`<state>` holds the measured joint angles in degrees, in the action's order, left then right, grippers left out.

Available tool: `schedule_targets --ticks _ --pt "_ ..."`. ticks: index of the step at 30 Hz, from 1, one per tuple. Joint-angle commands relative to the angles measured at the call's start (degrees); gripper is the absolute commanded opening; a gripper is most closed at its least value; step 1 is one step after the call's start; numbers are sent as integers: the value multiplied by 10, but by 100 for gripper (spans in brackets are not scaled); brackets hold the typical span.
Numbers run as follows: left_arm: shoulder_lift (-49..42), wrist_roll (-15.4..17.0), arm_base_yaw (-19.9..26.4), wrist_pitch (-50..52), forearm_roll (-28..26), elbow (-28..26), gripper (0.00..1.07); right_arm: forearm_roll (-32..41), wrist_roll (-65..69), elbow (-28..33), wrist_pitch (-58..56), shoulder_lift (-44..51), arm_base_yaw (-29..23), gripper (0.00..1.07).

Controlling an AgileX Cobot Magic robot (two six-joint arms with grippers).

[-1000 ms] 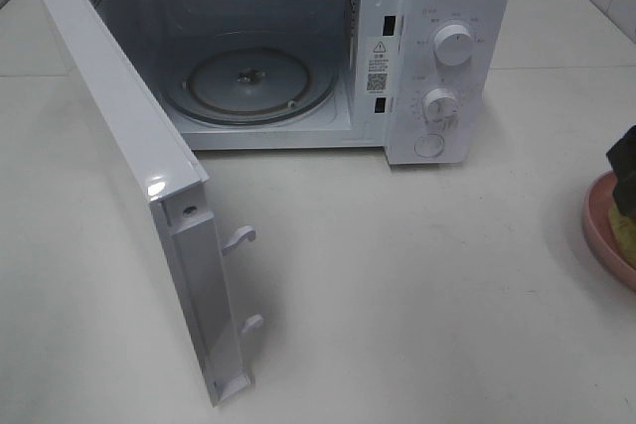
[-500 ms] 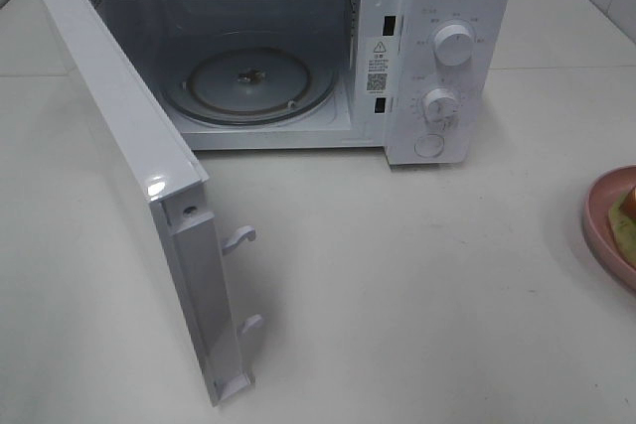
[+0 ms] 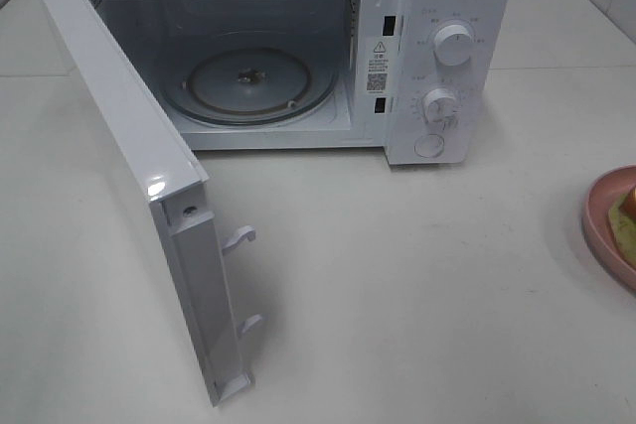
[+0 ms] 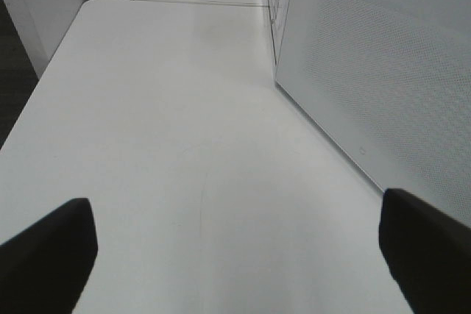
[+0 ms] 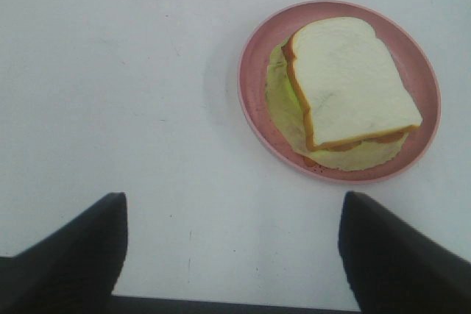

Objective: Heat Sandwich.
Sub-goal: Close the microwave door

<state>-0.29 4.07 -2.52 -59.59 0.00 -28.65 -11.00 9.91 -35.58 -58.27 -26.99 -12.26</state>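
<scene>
- The bench (image 3: pixel 417 285) is the biggest thing here, white and mostly bare between the oven and the food, so there's a clean path to carry stuff across.
- The microwave (image 3: pixel 437 7) sits at the back with its door (image 3: pixel 119 146) swung all the way out to the left, which I'd guess is so a plate can go straight in. The turntable (image 3: pixel 248 84) inside has nothing on it.
- The plate (image 5: pixel 259 49), pink, is way off at the right edge of the high view, well apart from the oven.
- The sandwich (image 5: pixel 349 79) lies flat on that plate, filling poking out, not heated yet by the look of it.
- The right gripper (image 5: pixel 232 255) hangs just beside the plate, fingers spread wide, nothing in them. Probably lining up for the rim.
- The left gripper (image 4: pixel 235 255) sits beside the oven's side wall, fingers fully apart, holding nothing, just parked out of the way I think.
</scene>
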Motion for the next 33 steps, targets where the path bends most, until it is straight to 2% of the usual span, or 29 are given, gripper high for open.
schedule_targets --ticks 1,2,13,16,25,33 --pt "-13 -2 1 2 -5 2 98 -5 -8 33 13 52 2 76" --pt "-13 -2 1 2 -5 2 98 -5 -8 49 15 78 2 76" --pt "-13 -2 1 2 -5 2 98 -2 -20 62 -11 174 10 76" --pt "-13 -2 1 2 -5 2 98 9 -19 65 -15 209 48 76" --pt "-13 -2 1 2 -5 2 98 13 -23 66 -15 288 89 76" --pt "-11 -3 1 2 -5 2 98 13 -23 66 -15 288 89 76"
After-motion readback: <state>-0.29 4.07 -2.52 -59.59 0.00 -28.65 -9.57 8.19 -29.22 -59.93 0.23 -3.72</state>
